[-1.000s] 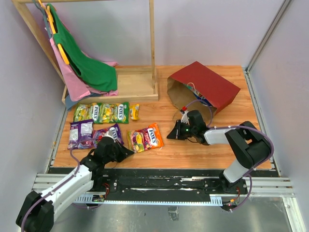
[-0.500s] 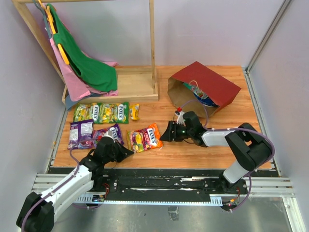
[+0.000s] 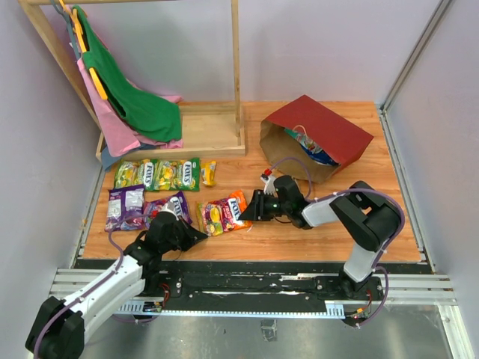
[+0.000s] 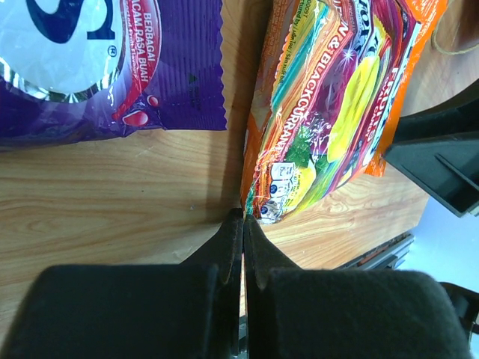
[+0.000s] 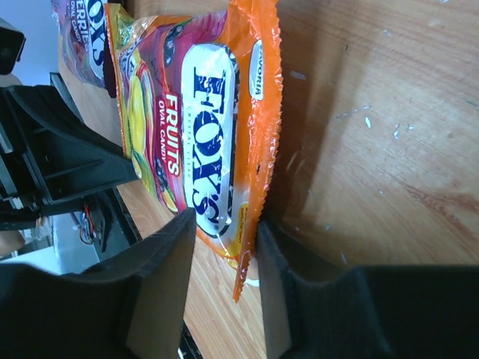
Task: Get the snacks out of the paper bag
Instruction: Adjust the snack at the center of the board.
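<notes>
The dark red paper bag (image 3: pixel 329 134) lies on its side at the back right, its mouth facing left. A blue chip bag (image 3: pixel 318 155) shows inside it. Snacks lie out on the table: green packets (image 3: pixel 157 173), purple packets (image 3: pixel 126 206) and an orange Fox's packet (image 3: pixel 224 212) (image 5: pixel 202 134). My right gripper (image 3: pixel 251 212) (image 5: pixel 224 239) is low at that orange packet's right end. Its jaws stand apart, with the packet's sealed edge between the fingers (image 5: pixel 157 284). My left gripper (image 3: pixel 200 233) (image 4: pixel 243 224) is shut on the orange packet's (image 4: pixel 337 97) near corner.
A wooden rack (image 3: pixel 217 127) with green and pink cloths on hangers (image 3: pixel 127 97) stands at the back left. A small yellow packet (image 3: pixel 209 173) lies near its base. The bag's tan handle loops (image 3: pixel 299 168) trail on the wood by the right arm.
My right gripper has travelled left from near the bag's mouth to the orange packet, and its jaws have opened around the packet's edge. The left arm has stayed still.
</notes>
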### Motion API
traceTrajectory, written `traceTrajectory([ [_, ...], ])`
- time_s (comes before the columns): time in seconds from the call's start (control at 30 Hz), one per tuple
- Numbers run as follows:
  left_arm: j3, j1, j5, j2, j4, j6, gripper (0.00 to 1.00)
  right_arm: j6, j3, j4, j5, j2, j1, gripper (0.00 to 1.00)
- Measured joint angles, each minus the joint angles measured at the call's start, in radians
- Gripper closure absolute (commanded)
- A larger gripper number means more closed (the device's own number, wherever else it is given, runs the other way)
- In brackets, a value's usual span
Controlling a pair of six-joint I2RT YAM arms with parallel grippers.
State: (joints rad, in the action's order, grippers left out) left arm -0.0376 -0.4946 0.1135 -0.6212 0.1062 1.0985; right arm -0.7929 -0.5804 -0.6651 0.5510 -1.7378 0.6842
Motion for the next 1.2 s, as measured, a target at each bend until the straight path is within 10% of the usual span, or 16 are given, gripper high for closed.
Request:
traceTrajectory([
  [0.13, 0.001, 0.001, 0.003, -0.006, -0.008, 0.000, 1.00, -0.026, 0.000, -0.032, 0.004, -0.034, 0.005, 0.99],
  [1.2, -0.003, 0.082, 0.057, 0.099, 0.028, -0.031, 1.00, 0.091, 0.055, 0.201, -0.108, 0.140, -0.127, 0.99],
])
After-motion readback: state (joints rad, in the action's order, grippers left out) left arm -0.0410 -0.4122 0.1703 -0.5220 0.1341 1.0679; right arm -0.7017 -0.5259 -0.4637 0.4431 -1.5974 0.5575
